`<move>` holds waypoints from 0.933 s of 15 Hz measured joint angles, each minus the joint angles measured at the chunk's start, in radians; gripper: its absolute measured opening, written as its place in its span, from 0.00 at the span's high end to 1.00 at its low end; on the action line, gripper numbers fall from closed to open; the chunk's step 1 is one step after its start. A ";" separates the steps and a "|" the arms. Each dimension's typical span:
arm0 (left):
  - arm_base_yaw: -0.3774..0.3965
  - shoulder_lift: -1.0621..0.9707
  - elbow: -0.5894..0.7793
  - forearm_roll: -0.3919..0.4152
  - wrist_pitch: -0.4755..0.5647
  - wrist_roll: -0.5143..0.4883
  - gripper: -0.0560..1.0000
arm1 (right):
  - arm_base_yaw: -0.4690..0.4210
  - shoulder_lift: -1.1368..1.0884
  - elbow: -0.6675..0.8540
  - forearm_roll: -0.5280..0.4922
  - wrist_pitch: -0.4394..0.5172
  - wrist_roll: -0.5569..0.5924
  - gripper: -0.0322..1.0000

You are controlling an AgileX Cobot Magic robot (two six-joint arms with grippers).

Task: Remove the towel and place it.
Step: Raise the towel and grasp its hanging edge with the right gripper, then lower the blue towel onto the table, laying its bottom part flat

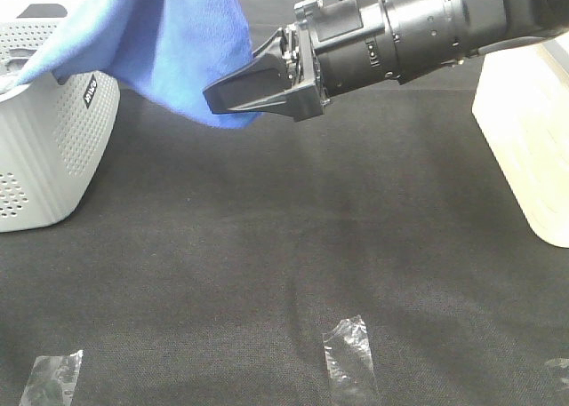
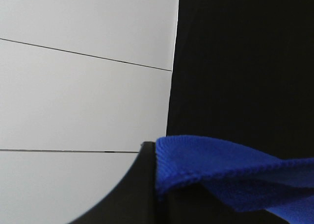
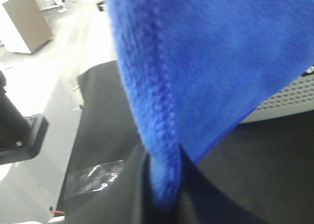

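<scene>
A pale block (image 1: 524, 139) stood at the right edge of the black table (image 1: 267, 246), and tape scraps (image 1: 348, 357) lay along the near side; nothing blocked the arms. The basket (image 1: 53, 139) sat far left, its inside hidden from me. The towel (image 1: 160, 42) hung in the air, one end trailing over the basket's rim. The right gripper (image 1: 213, 99) pinched its lower edge, and the left gripper (image 2: 156, 185) was clamped on its hem.

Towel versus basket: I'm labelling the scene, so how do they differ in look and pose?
The towel is bright blue, soft cloth; the basket is grey, rigid and perforated. The towel hangs pinched in the right gripper; the basket stands on the black table. Both are at the exterior view's left.
</scene>
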 joint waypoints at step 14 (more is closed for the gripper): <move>0.000 0.020 0.004 -0.028 0.031 -0.279 0.95 | 0.000 -0.211 -0.095 -0.536 -0.357 0.874 0.94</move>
